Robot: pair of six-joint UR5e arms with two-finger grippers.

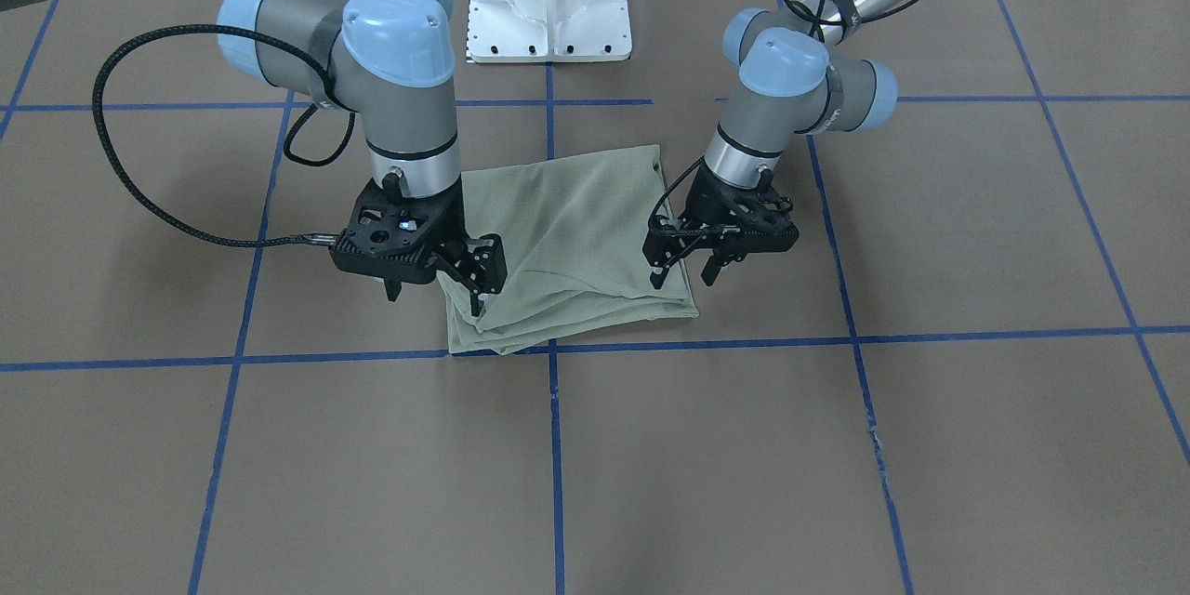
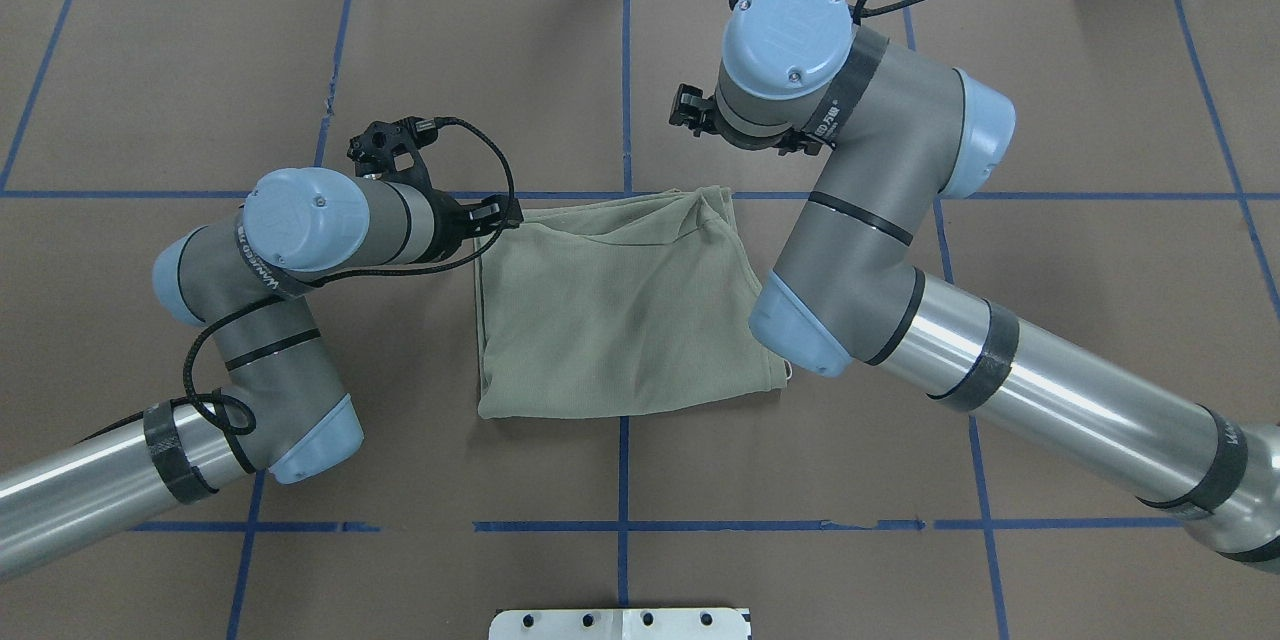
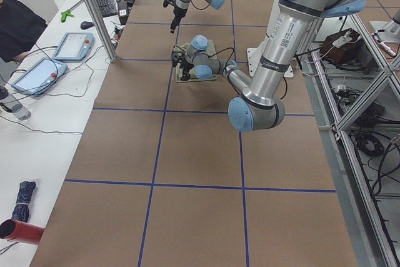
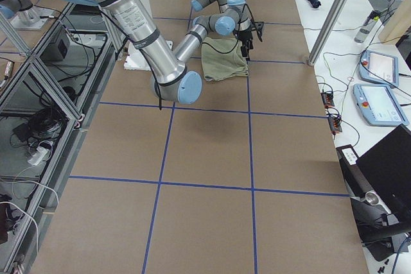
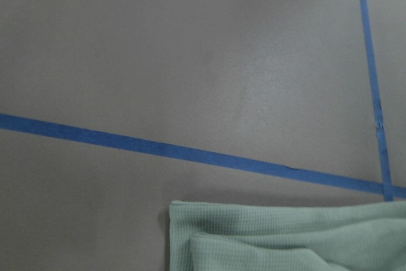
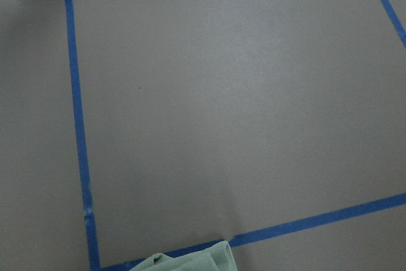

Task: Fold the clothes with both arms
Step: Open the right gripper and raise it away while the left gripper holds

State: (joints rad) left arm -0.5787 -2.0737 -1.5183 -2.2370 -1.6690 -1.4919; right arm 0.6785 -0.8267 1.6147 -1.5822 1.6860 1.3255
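At the middle of the table [image 1: 837, 446], in the centre of the front-facing view, the sage-green shirt [image 1: 567, 242] lies folded into a rough rectangle, flat on the brown paper cover. In the overhead view its long axis runs left to right, and it is a little wider than it is deep. Its upper edge there lies just beside a horizontal line of blue tape [image 1: 744, 337], and a vertical tape line passes under its middle. The loose layers stack and bunch at its upper right corner in that view, which is the lower left corner in the front-facing view. The other edges lie smooth. Which end is neck and which is hem cannot be told.

The left gripper [image 1: 685, 277] is at the right edge of the shirt in the front-facing view. Its fingers are apart, with one tip over the fabric edge and the other over bare paper. The right gripper [image 1: 435, 297] is at the shirt's left edge in that view. Its fingers are spread wide, one over the bunched corner and one off the cloth. The exterior left view shows it hanging well above the table.

Each wrist view shows only a corner of the shirt at the bottom of the frame, next to the tape. The white pedestal base [image 1: 548, 9] stands at the top centre of the front-facing view.
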